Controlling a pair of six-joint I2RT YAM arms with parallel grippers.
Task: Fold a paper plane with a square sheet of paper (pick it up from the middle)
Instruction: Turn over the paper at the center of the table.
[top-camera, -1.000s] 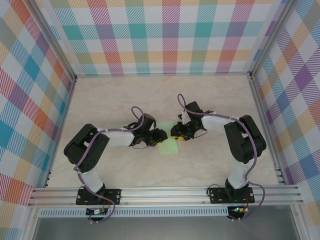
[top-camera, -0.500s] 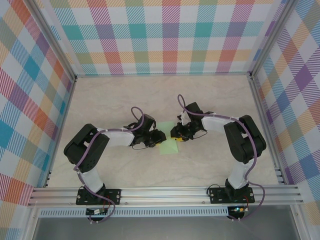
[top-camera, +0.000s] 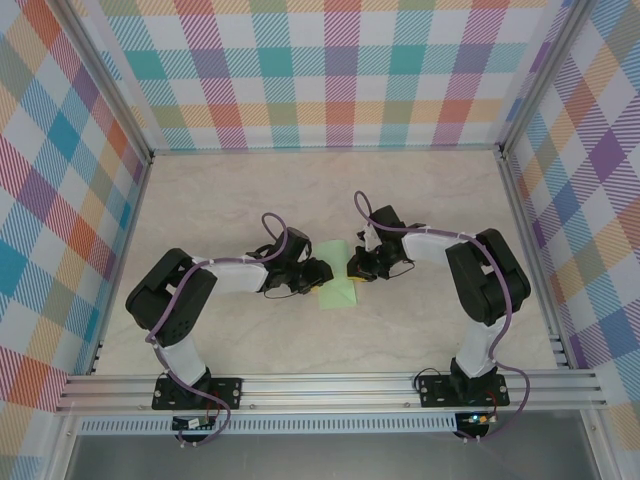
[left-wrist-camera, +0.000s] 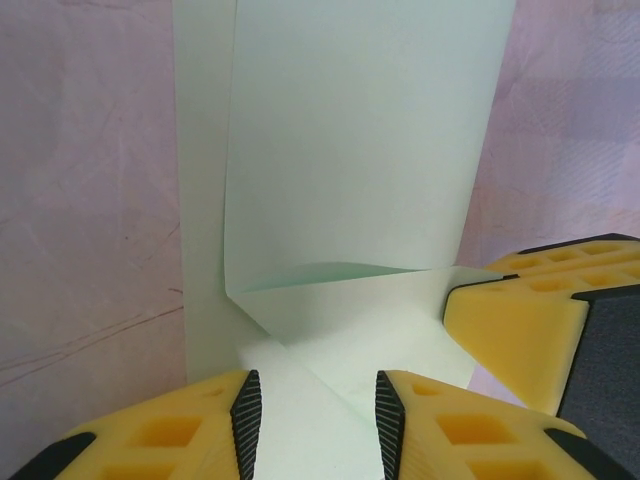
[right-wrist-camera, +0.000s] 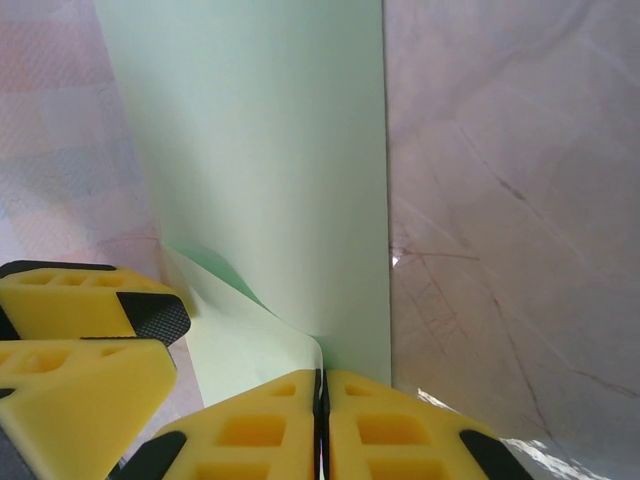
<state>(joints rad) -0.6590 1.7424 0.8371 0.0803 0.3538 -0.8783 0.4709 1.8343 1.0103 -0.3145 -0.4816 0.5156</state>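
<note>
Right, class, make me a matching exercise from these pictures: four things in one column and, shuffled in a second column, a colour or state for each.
Column one
1. left pincer
2. right pincer
3. sheet of paper
4. table

Column two
A. pale green, partly folded
B. jaws closed together on the paper
C. marbled beige
D. jaws apart, with paper lying between them

Pairs: 1-D, 2-B, 3-A, 4-C
</note>
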